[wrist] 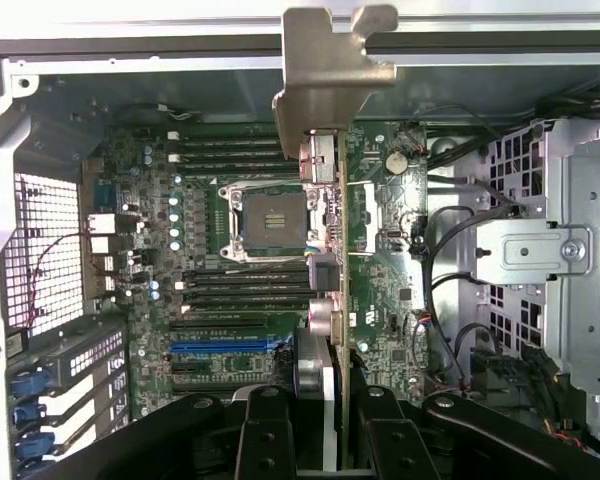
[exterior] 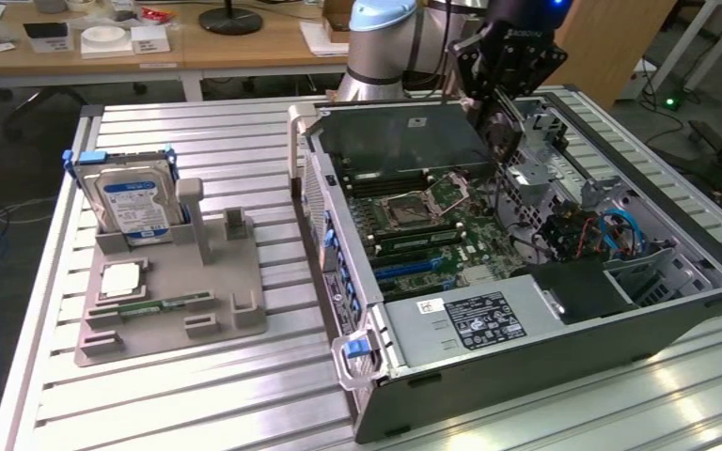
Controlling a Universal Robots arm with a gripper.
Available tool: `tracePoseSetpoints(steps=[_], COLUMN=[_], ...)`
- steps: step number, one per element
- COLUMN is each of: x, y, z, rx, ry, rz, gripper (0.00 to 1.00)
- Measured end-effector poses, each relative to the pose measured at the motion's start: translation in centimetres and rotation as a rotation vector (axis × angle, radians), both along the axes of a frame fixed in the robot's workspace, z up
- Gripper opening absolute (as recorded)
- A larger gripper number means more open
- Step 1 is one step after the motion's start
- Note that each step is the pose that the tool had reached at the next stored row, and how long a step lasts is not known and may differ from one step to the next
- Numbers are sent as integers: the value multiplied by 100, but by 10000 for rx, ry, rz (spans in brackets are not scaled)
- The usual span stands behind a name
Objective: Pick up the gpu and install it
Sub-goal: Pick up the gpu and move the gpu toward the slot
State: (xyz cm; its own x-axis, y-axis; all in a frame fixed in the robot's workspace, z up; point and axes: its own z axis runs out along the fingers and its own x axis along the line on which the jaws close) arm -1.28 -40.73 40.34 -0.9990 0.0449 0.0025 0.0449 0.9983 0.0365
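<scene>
- Gripper [exterior: 500, 105] [wrist: 323, 400]: one, black, with two fingers [wrist: 265, 435] clamped on the gpu [wrist: 332, 290] [exterior: 506, 141], one finger against each face of the card.
- Gpu: one, held on edge between the fingers, over the open side of the computer case [exterior: 374, 395].
- Bracket [wrist: 325, 70]: one, silvery, with a bent tab, at the card's end away from the fingers.
- From the wrist the card is seen edge-on, so its fan face is hard to make out. In the exterior view it is a dark shape that merges with the gripper.
- Cannot tell whether the card touches anything inside the case.
- Just beyond the card: one motherboard [wrist: 230, 300], one CPU socket [wrist: 265, 220] just beside the card's line, and one blue slot [wrist: 215, 350] nearer the fingers.
- Long black slots lie on two sides of the socket; their count is not certain.
- Farther out inside the case: one grey power supply with a label [exterior: 480, 319], a loop of blue cables [exterior: 612, 230] and a metal drive cage [wrist: 570, 250], partly cut off.
- Well apart from the gripper, outside the case: one grey fixture tray [exterior: 229, 324].
- On the tray: one hard drive with a blue label [exterior: 135, 202] standing upright, one green memory stick [exterior: 166, 305] lying flat, and one pale square chip [exterior: 123, 279].
- Arm [exterior: 380, 38]: one, pale, behind the gripper, cut off by the frame edge.
- Slatted metal table [exterior: 211, 132]: one, under everything, with its near end cut off.
</scene>
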Motion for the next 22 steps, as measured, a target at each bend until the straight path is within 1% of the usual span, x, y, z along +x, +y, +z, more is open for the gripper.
tracePoseSetpoints(steps=[6,9,22], x=[9,13,19], y=[0,0,0], z=[0,-1,-1], rx=[1,1,0], ry=[10,9,10], rz=[5,105,1375], gripper=[28,28,28])
